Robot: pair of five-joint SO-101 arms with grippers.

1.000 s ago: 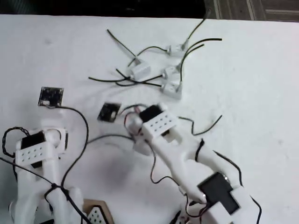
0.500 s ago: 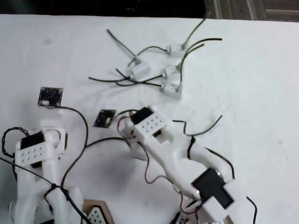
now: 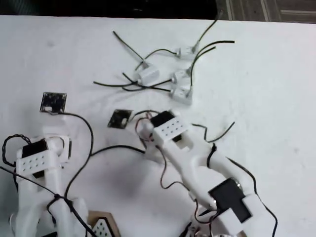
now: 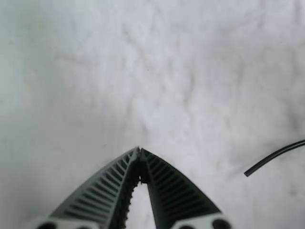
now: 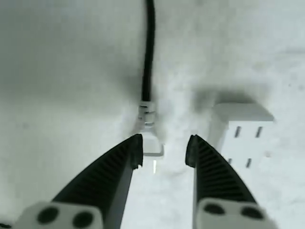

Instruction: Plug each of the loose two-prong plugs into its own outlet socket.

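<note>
My right gripper is open just above the table, its fingers either side of a white two-prong plug. The plug's black cord runs away from it, and two thin prongs point back between the jaws. Just outside one finger stands a white outlet block with slotted sockets. In the high view this arm reaches to the table's middle and covers the plug, whose cord trails left. More white outlets and plugs lie tangled farther back. My left gripper is shut and empty over bare cloth.
A small black square board lies at the left, with a cable to the left arm. A second black board sits beside the right wrist. A loose cord end lies near the left gripper. White cloth covers the table.
The right arm swung left and then back to the right, and the black board beside its wrist shifted with it. The left arm has not moved.
</note>
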